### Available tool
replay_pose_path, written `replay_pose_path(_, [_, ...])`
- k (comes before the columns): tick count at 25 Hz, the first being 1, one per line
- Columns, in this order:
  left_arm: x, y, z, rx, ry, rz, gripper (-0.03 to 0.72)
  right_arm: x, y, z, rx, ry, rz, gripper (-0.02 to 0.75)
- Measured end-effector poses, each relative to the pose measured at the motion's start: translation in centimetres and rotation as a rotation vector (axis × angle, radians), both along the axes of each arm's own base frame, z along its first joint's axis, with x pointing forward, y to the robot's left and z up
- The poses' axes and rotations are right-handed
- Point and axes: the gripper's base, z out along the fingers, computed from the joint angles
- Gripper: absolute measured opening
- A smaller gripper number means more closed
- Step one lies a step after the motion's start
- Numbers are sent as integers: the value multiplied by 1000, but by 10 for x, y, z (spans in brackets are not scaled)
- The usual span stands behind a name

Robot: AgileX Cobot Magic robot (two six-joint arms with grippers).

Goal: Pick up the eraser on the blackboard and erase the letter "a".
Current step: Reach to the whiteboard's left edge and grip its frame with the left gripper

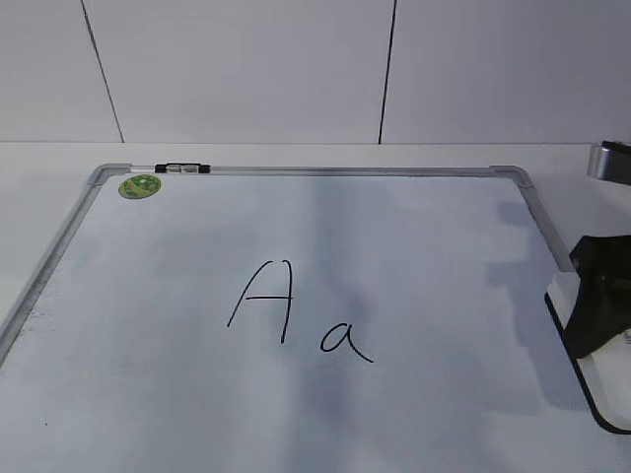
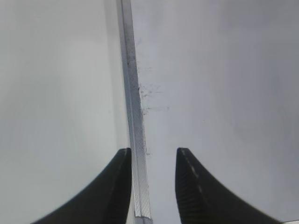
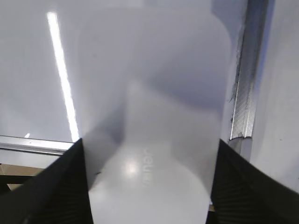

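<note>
My right gripper (image 3: 148, 186) fills the bottom of the right wrist view, its two black ribbed fingers (image 3: 56, 191) spread to either side of the eraser (image 3: 154, 107) and pressing its long edges, so I am clamped on it; grey lettering shows on its white top near the lower centre. In the exterior view that eraser (image 1: 592, 379) sits at the far right edge of the frame, on the blackboard (image 1: 296, 171) by its right frame rail, partly under my dark gripper (image 1: 596, 305). The letter "a" (image 1: 345, 341) lies at the centre of the frame, just right of the capital "A" (image 1: 264, 302); a green sticker (image 1: 140, 185) sits in the upper left corner of the board. My left gripper (image 2: 153, 186) hangs with fingers parted, holding nothing, straddling the board's silver frame rail (image 2: 133, 107).
</note>
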Motion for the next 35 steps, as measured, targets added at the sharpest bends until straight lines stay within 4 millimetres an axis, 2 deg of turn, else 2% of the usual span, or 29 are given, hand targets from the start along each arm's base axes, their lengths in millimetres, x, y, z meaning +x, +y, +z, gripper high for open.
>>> replay_pose_path(5, [46, -4, -12, 9, 104, -3, 240, 0, 1, 0, 6, 1, 6, 560])
replay_pose_path(10, [72, -5, -36, 36, 183, -9, 240, 0, 1, 0, 7, 0, 7, 560])
replay_pose_path(16, [90, -4, -76, 72, 288, -5, 240, 0, 1, 0, 7, 0, 10, 560])
replay_pose_path(22, [103, -5, -106, 79, 326, 10, 240, 0, 1, 0, 8, -1, 14, 560])
replay_pose_path(27, [109, -2, -118, 78, 330, 43, 240, 0, 1, 0, 8, -1, 16, 560])
replay_pose_path(35, [113, 12, -120, 68, 312, 100, 240, 0, 1, 0, 8, -2, 18, 560])
